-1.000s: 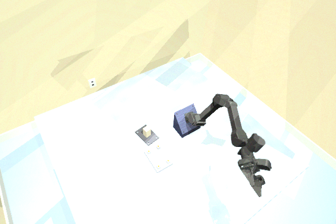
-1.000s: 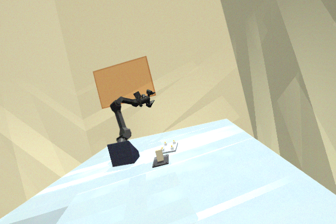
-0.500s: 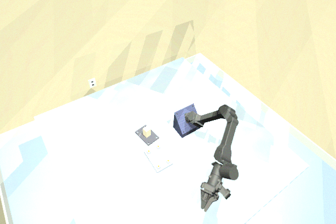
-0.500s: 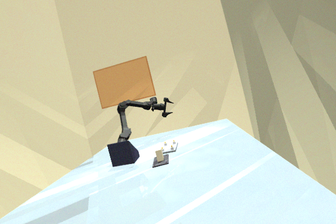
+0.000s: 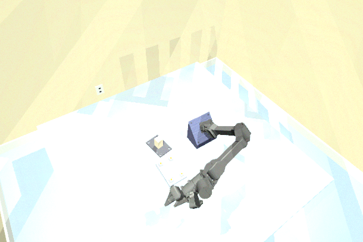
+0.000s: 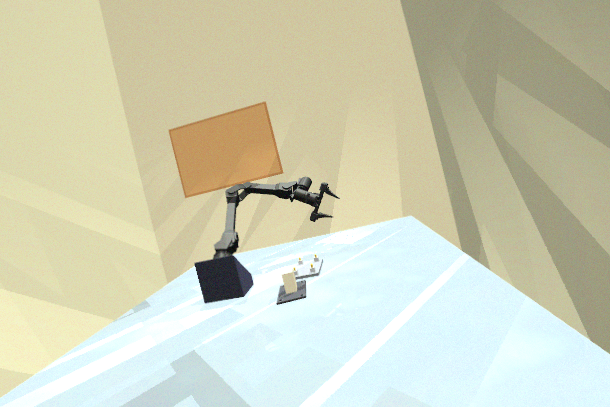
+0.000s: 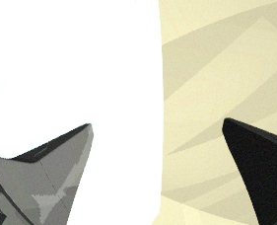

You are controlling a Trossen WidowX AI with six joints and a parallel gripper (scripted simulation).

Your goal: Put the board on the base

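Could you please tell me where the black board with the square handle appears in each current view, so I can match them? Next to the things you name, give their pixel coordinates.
Top: the black board (image 5: pixel 152 143) (image 6: pixel 285 298) lies just left of centre, below mid-height.
Exterior: just left of centre, in the lower half.
Wrist: not in it.
Shared landmark: the grey base with four gold-pinned posts (image 5: pixel 170 169) (image 6: pixel 313 274), beside the board in top and exterior; wrist lacks it.

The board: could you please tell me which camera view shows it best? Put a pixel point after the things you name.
The top view does: the board (image 5: pixel 153 146) (image 6: pixel 299 295) lies wholly in sight, with its outline, its handle (image 5: pixel 158 143) (image 6: pixel 289 283) and corner holes visible. The exterior view shows it smaller and at a slant, the handle hiding part of it. The wrist view does not show it.
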